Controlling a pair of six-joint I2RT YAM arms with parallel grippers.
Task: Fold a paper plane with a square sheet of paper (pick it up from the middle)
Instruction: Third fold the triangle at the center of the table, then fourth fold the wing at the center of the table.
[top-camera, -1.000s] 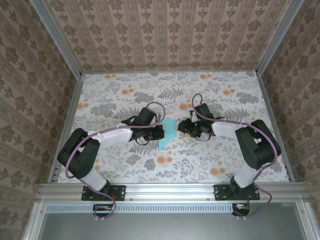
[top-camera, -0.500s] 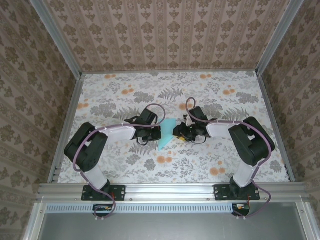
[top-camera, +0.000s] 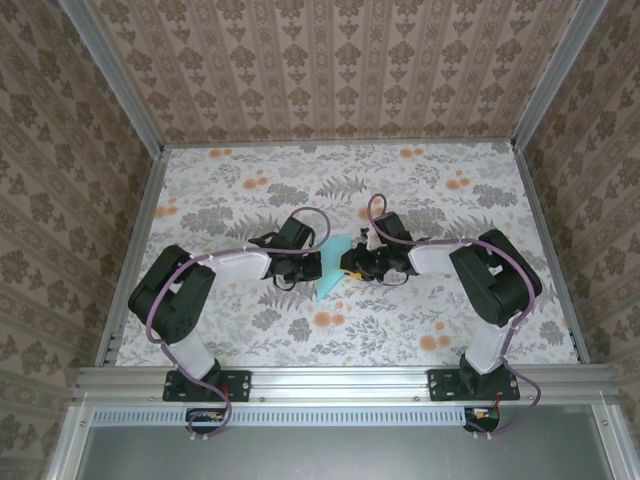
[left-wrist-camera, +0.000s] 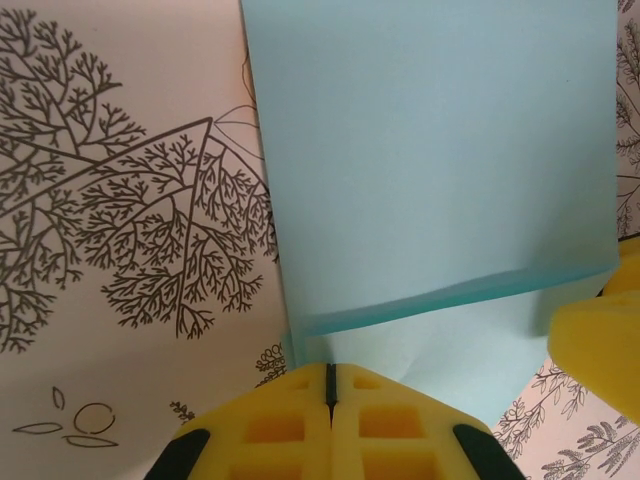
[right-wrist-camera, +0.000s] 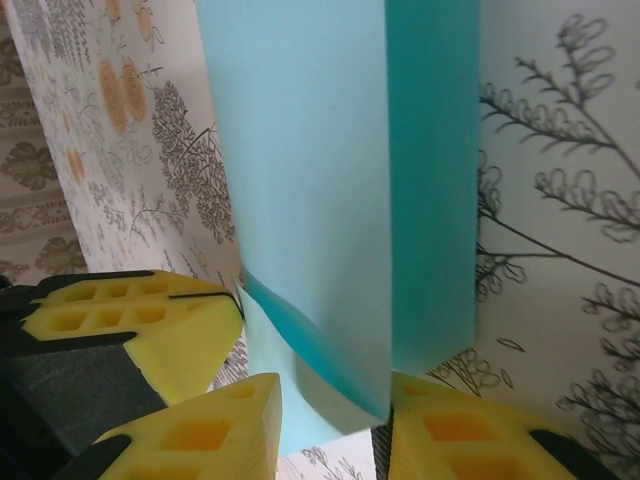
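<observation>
The turquoise square sheet of paper, folded over on itself, stands up off the table between my two grippers. My left gripper is shut on its left edge; in the left wrist view the yellow fingertips press together where the sheet begins. From the right, my right gripper stands open around the sheet's other end. The folded edge hangs between its yellow fingers, touching the right one. No paper plane shape shows.
The floral table lies flat all round, with patterned walls and metal rails at its sides. Both arms reach in toward the middle, their fingertips a few centimetres apart. The left gripper's fingers show beside the sheet in the right wrist view.
My right gripper has moved left up to the sheet and its jaws have narrowed around the paper's end. The left gripper stays shut on the sheet, shifted slightly.
</observation>
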